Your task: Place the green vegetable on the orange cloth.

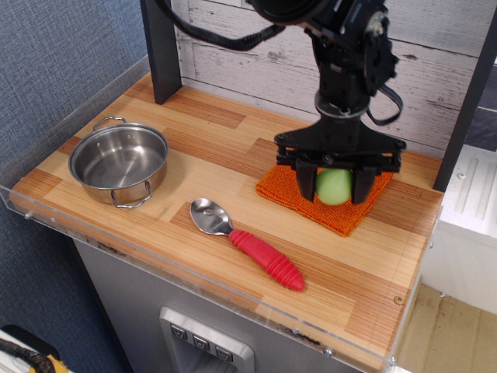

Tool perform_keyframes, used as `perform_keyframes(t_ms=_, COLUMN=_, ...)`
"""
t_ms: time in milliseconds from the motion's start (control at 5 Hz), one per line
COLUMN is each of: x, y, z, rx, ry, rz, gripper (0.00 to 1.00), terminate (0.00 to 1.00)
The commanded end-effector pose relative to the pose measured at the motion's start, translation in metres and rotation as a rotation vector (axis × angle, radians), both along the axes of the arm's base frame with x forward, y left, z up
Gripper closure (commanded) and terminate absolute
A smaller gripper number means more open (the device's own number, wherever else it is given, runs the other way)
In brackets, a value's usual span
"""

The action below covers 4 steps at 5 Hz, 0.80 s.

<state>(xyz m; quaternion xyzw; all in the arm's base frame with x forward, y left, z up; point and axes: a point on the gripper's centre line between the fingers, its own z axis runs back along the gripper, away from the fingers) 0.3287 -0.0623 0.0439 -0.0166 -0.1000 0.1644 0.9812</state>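
The gripper (335,185) points down over the cloth (324,203), its two black fingers (306,182) pinching the vegetable (335,187) from either side. The vegetable sits between the fingertips, in front of the orange towel's middle; from this angle it is hard to tell whether it touches the cloth or hangs just above it. The cloth lies flat near the back right of the wooden table (225,148), close to the plank wall. Well to the left stands a steel pot (119,162), upright with nothing visible inside. Between pot and cloth, nearer the front edge, lies a spoon (245,242) with a metal bowl and red ribbed handle, the handle aimed toward the front right. The arm's black body rises from the gripper out of the top of the view.
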Motion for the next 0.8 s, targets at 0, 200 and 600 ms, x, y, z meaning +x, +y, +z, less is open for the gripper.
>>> perform_keyframes(t_ms=0, x=0.021, y=0.029, z=0.011, rx=0.015, ry=-0.036, rz=0.062, gripper=1.00, terminate=0.00)
perform_keyframes(t_ms=200, x=0.029, y=0.036, z=0.006, rx=0.014, ry=-0.032, rz=0.065, gripper=1.00, terminate=0.00)
perform_keyframes(t_ms=600, x=0.034, y=0.037, z=-0.011, rx=0.022, ry=0.008, rz=0.086, gripper=1.00, terminate=0.00)
